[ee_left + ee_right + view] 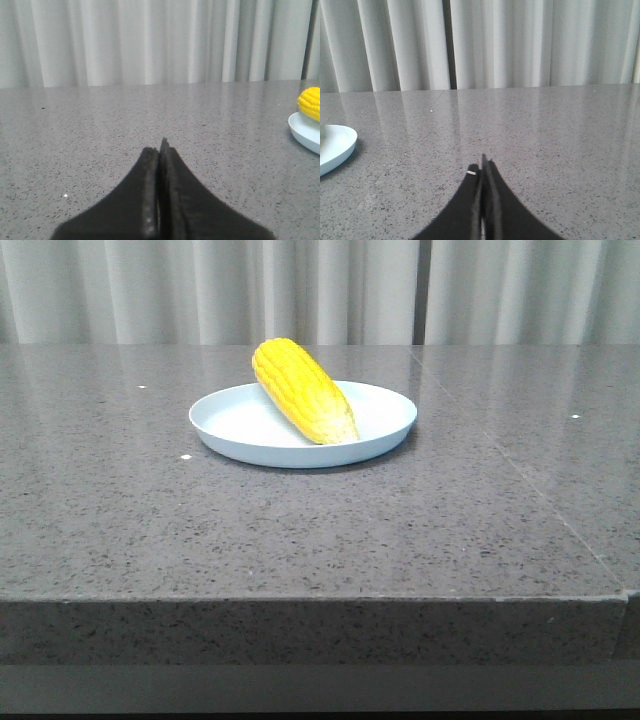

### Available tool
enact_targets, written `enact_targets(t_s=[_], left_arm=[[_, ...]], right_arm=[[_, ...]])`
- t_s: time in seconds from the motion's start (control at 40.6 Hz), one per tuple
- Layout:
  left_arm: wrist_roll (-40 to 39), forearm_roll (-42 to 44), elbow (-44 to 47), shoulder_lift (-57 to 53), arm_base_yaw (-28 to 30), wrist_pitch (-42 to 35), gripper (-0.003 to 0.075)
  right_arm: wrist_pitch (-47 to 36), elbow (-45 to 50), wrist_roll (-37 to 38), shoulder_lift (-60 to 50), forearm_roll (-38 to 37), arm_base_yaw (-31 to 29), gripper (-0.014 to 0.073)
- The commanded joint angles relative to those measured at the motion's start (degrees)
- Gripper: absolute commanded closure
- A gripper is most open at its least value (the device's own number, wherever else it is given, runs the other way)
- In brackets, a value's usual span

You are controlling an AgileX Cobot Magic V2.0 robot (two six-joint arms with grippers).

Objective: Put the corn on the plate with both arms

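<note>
The knobbly yellow corn lay slantwise on the round, shallow pale-blue plate — mid-table on speckled grey stone. The left gripper and right gripper were pressed closed, empty.

1. The table is a dark grey speckled stone-like slab with a glossy top and a thick front edge.
2. A thin seam runs across its right part, from the far side toward the near right corner.
3. The plate, round, shallow and pale blue-white, lies directly on the table, toward its far middle.
4. A few tiny white specks dot the top near the plate.
</note>
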Motion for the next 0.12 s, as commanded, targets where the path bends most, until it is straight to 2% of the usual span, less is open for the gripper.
enact_targets(t_s=[0.0,0.099], left_arm=[[0.0,-0.6,1.3,-0.9,-0.4,-5.2,0.0741],[0.0,-0.6,1.3,-0.9,-0.4,-5.2,0.0741]], right_arm=[[-4.9,-1.3,0.1,-1.0,-0.8,-0.3,0.0661],[-4.9,-1.3,0.1,-1.0,-0.8,-0.3,0.0661]])
